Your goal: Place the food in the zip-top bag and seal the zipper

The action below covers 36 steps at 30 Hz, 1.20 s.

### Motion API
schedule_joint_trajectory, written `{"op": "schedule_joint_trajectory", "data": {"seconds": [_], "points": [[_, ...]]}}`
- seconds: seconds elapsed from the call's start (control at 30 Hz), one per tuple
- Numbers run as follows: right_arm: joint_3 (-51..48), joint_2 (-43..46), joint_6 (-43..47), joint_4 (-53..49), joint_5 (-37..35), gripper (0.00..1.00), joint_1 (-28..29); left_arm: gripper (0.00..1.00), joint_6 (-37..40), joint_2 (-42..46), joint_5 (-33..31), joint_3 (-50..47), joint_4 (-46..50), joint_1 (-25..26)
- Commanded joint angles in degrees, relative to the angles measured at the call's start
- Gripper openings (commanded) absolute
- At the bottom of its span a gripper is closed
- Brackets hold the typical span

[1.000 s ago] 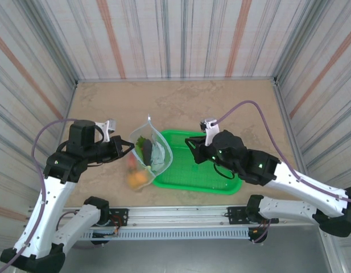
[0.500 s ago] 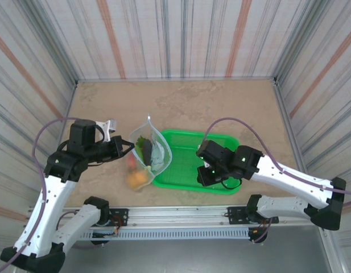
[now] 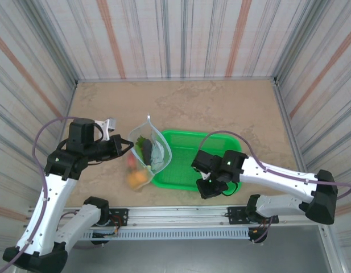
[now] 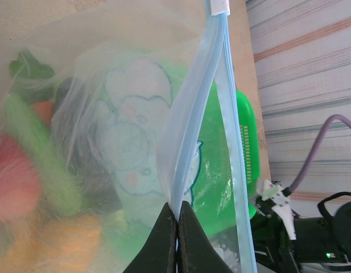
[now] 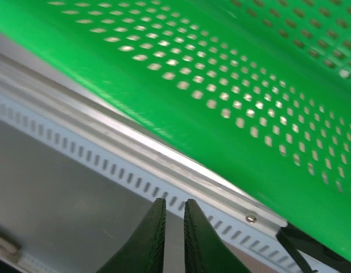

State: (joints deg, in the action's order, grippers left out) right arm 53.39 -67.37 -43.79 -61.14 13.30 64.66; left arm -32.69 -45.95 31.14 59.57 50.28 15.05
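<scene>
Left gripper [image 4: 177, 227] pinches the zipper [image 4: 192, 114] of the zip-top bag [image 3: 148, 149].

Overhead view from the table's near edge facing down, left wrist close on clear plastic zip-top bag [image 4: 135, 142], right wrist close above green perforated plastic basket [image 5: 266, 96], both visible from overhead

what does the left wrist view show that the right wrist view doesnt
Left wrist view alone: the left gripper shut on the zipper of the zip-top bag, with blurred food inside, and the right arm beyond.

Right wrist view alone: the right gripper, its fingers nearly together with nothing between them, over the metal rail at the table's near edge.

Shared: the green basket, seen through the bag in the left view.
</scene>
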Motion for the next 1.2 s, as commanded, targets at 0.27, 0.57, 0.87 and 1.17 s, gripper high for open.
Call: {"op": "schedule_joint_trajectory", "data": {"seconds": [0.27,0.57,0.87,1.17], "points": [[0.2,-3.9,-1.2,2.7,-16.5,0.51,-4.3,0.00,1.2,1.1,1.5,-0.2,-0.2,-0.6],[8.9,-18.6,6.3,20.4,-19.4,0.63,-17.9,0.00,0.4,1.3,1.2,0.3,0.4,-0.8],[27.4,-33.7,8.5,24.3,-22.6,0.72,-27.0,0.00,0.0,0.4,4.2,-0.4,-1.2,-0.8],[20.0,-14.0,15.4,33.8,-8.3,0.66,-27.4,0.00,0.5,-2.8,8.0,-0.1,-2.1,-0.4]]}}
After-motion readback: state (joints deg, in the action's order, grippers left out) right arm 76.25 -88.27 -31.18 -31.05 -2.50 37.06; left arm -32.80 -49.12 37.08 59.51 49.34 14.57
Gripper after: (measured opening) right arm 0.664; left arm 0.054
